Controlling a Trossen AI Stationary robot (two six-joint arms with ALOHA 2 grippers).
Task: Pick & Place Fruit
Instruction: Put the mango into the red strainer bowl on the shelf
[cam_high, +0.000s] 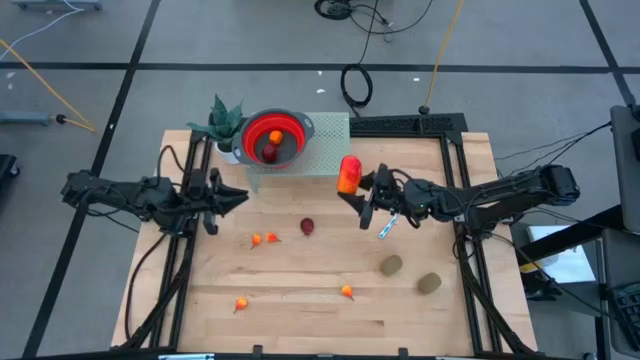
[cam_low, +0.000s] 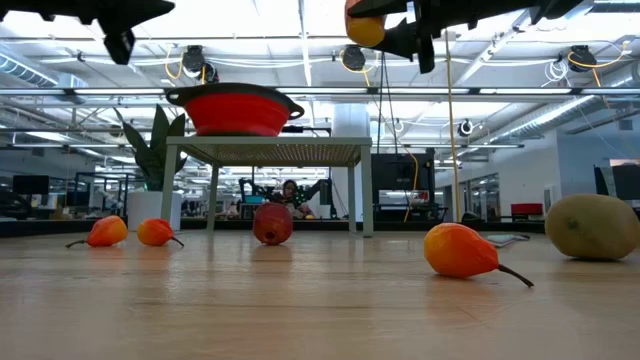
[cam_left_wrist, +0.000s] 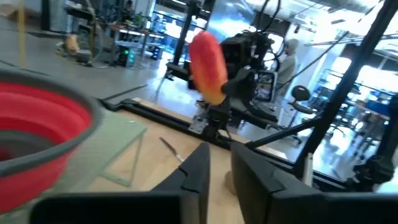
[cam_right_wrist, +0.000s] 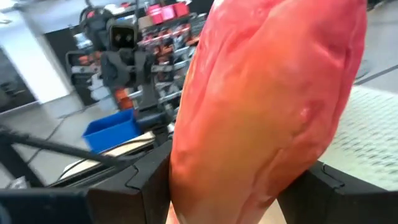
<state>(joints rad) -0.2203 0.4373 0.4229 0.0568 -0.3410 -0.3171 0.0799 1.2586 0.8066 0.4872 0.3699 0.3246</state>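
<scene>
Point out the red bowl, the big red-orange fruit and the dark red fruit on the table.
Red bowl (cam_high: 292, 130): high view, on its inner right wall.
Big red-orange fruit (cam_high: 349, 172): high view, middle of its body, held by the right tool.
Dark red fruit (cam_high: 307, 227): high view, its top.

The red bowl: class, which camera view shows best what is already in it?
The high view: looking straight down into the red bowl, it shows two fruits inside. The low view sees only the bowl's outside on its raised stand; the left wrist view catches part of the rim; the right wrist view misses it.
</scene>
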